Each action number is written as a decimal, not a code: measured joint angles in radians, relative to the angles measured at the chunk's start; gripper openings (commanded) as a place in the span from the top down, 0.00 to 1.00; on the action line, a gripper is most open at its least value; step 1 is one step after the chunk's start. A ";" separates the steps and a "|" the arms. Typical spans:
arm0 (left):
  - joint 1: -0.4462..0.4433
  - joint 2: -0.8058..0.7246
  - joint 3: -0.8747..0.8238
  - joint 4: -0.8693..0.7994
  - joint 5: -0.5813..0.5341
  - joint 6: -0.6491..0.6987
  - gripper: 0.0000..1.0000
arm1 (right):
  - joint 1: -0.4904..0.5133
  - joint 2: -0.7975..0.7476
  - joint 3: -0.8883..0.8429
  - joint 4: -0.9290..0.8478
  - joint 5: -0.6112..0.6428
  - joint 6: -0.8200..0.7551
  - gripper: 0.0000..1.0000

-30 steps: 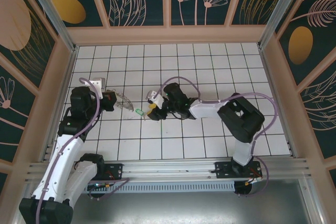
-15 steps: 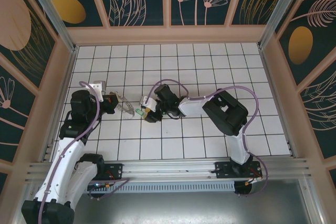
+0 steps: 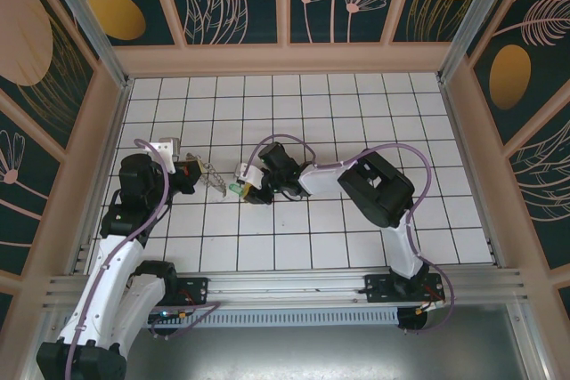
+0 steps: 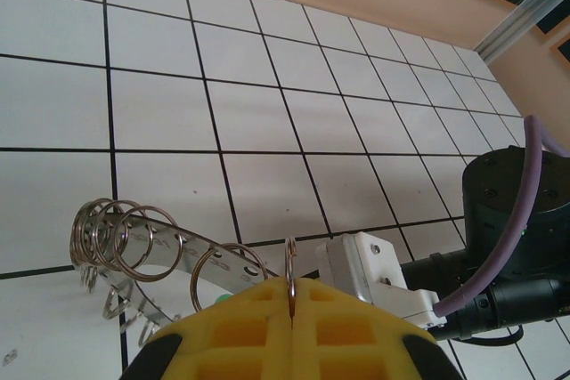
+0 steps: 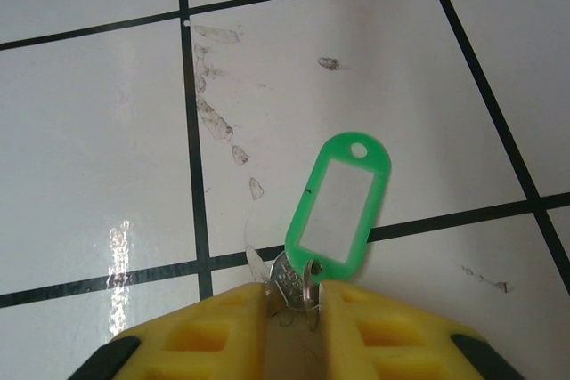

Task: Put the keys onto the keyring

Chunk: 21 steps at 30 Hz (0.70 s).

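The keys [image 5: 289, 280] are one small silver key with a green plastic tag [image 5: 338, 198], lying on the white tiles. My right gripper [image 5: 294, 289] has its yellow fingers closing on the key's head and its small ring; the tag sticks out ahead. From above, the green tag [image 3: 233, 189] sits at the right gripper [image 3: 242, 188]. My left gripper [image 4: 292, 284] is shut on the keyring [image 4: 290, 257], a thin metal ring held edge-on. A curved metal strip [image 4: 169, 251] carrying several more rings hangs off it to the left. In the top view the left gripper [image 3: 192, 170] holds this bunch [image 3: 212, 176] just left of the key.
The right arm's white camera housing [image 4: 378, 273] and purple cable [image 4: 525, 220] sit close to the right of the left fingers. Smudges [image 5: 214, 109] mark the tile ahead of the key. Wooden walls [image 3: 285, 60] ring the floor; an aluminium rail [image 3: 285, 287] runs along the near edge.
The right gripper has moved left to the green-tagged key and is closing its fingers on it. The left gripper has stayed shut on the ring, almost still.
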<state>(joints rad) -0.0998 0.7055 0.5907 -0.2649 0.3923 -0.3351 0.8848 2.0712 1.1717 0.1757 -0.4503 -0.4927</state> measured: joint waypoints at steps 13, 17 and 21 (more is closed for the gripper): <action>0.000 0.000 -0.006 0.001 0.005 0.000 1.00 | 0.001 0.000 0.000 0.001 0.000 0.000 0.97; 0.000 0.000 -0.008 0.001 0.005 0.000 1.00 | 0.005 0.000 0.000 0.003 0.001 0.000 1.00; 0.000 0.000 -0.008 0.001 0.008 0.000 1.00 | 0.007 -0.003 -0.023 0.033 0.002 0.009 1.00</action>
<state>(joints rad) -0.0998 0.7055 0.5823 -0.2638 0.4007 -0.3351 0.8917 2.0686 1.1484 0.2089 -0.4488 -0.4839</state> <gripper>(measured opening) 0.063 0.049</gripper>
